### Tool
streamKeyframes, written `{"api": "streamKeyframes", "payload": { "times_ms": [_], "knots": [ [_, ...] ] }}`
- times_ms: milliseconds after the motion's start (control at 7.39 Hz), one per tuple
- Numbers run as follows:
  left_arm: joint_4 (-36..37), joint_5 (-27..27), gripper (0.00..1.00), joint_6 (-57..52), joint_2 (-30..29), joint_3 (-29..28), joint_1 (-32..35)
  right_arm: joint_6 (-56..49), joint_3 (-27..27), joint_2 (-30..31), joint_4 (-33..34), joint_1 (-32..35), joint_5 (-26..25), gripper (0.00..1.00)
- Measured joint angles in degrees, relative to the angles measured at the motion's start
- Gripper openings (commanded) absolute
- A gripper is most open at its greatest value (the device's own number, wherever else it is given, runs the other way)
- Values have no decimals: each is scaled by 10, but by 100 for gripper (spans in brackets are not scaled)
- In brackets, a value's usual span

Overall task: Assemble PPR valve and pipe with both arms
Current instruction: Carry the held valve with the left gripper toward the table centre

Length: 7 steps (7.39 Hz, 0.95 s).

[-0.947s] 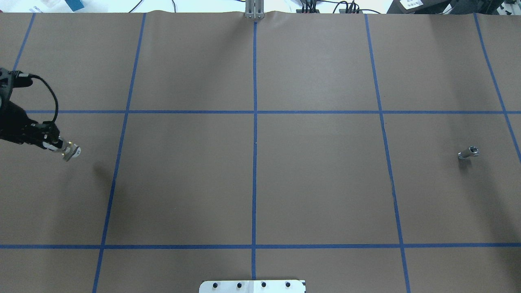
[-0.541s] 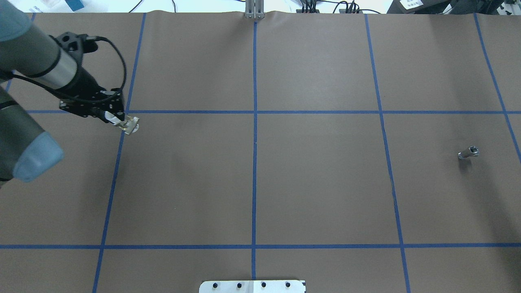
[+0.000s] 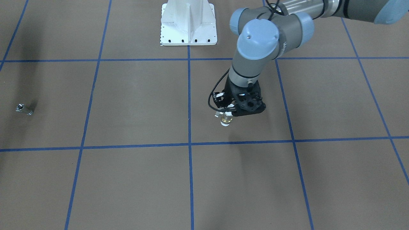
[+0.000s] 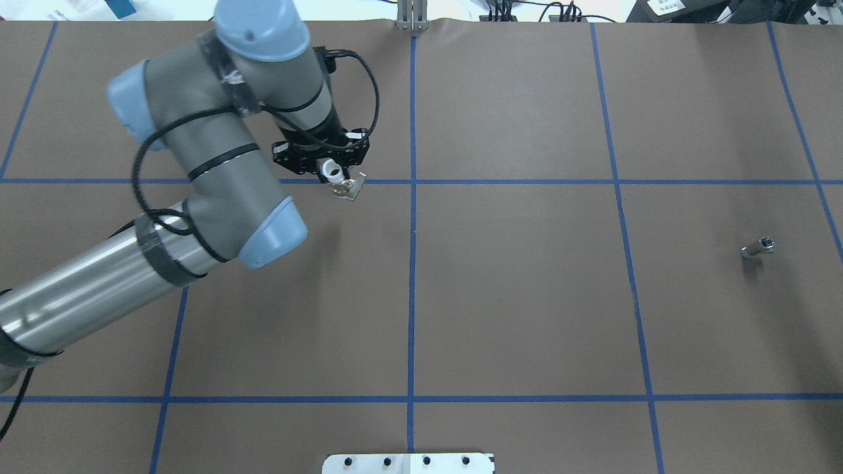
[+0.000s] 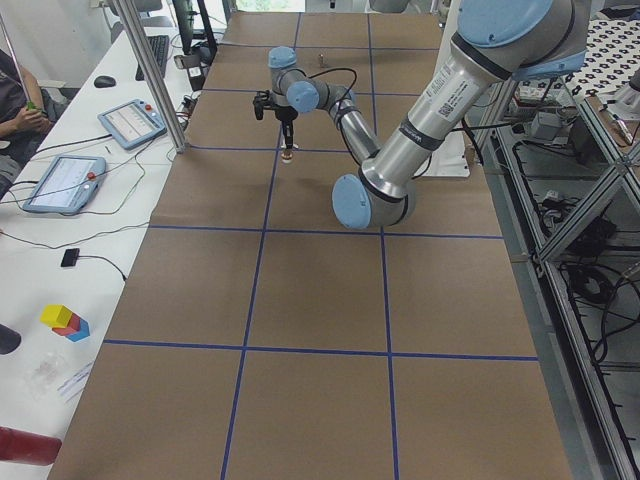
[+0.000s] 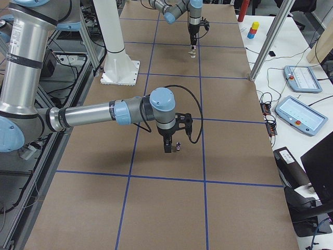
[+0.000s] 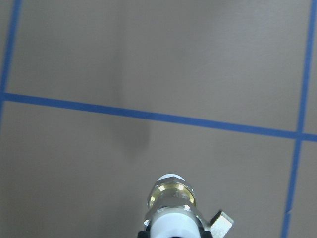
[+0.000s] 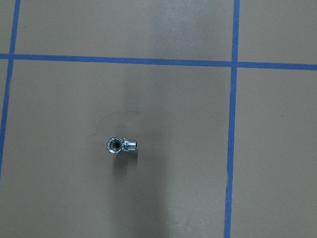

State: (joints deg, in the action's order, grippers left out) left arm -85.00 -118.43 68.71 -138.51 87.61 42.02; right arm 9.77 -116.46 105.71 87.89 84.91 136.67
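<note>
Holding the PPR valve (image 4: 346,189) above the desk (image 4: 527,296), near ten o'clock of its centre, the left gripper (image 4: 336,178) has its jaws clamped on the white end. The pipe (image 4: 757,247) sits at three o'clock, on the desk. The right gripper (image 6: 167,148) hangs beside it, and I cannot tell how its jaws stand. The next move is probably grasping the pipe for mating.

The brown worktop (image 4: 527,303), gridded with blue tape (image 4: 412,296), carries the small silvery pipe (image 4: 757,247) and the white pedestal (image 3: 188,25).

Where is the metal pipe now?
In the overhead view the pipe sits on the right side of the table, far from the valve in the left gripper.
</note>
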Motion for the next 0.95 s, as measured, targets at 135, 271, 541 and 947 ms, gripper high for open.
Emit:
{"api": "streamKeyframes", "payload": {
  "times_ms": [135, 271, 541, 947],
  "knots": [
    [0, 2, 0, 4, -35, -42, -7, 0, 0, 0, 0, 0, 0, 100],
    [-1, 3, 0, 6, -66, -81, -14, 0, -1, 0, 0, 0, 0, 100],
    [-7, 4, 0, 8, -123, -158, -25, 0, -1, 1, 0, 1, 0, 100],
    [-10, 3, 0, 8, -135, -189, -44, 1, -2, 2, 0, 1, 0, 100]
  ]
}}
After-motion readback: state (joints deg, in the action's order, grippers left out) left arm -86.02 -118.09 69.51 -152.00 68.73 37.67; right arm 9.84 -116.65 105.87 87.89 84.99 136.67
